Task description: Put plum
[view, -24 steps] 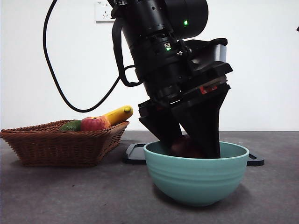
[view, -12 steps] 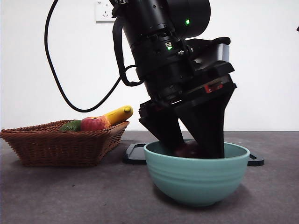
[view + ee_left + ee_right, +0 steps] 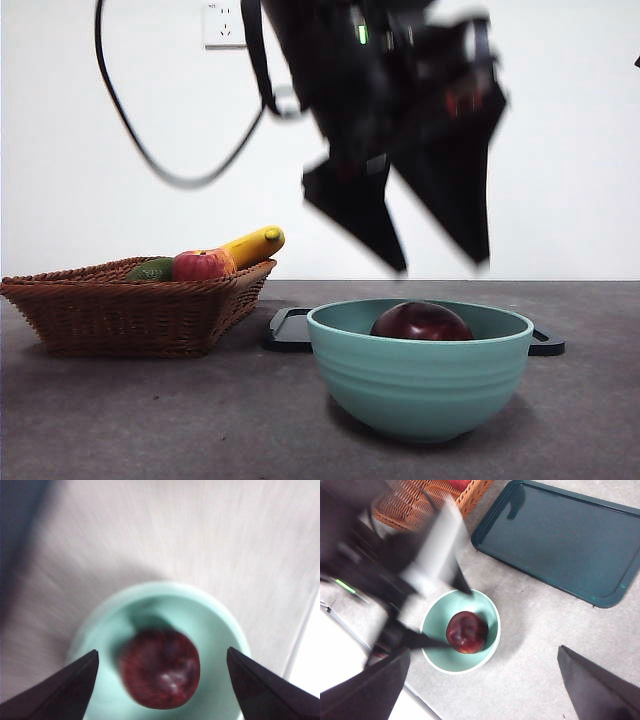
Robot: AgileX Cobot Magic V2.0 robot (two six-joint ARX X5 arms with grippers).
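The dark maroon plum (image 3: 422, 322) lies inside the teal bowl (image 3: 420, 385) at the table's front; it also shows in the left wrist view (image 3: 160, 669) and the right wrist view (image 3: 466, 632). My left gripper (image 3: 440, 265) hangs open above the bowl, blurred by motion, with nothing between its jaws and clear of the plum. In its own view the left gripper (image 3: 161, 680) frames the bowl (image 3: 220, 625) from above. My right gripper (image 3: 482, 690) is open and high over the table, well away from the bowl (image 3: 487, 652).
A wicker basket (image 3: 140, 310) at the left holds a red apple (image 3: 200, 265), a banana (image 3: 255, 243) and a green fruit (image 3: 152, 269). A dark teal tray (image 3: 560, 540) lies flat behind the bowl. A black cable (image 3: 150, 150) loops down from the left arm.
The left gripper has let go of the plum and risen out of the bowl. The plum now rests alone in the bowl.
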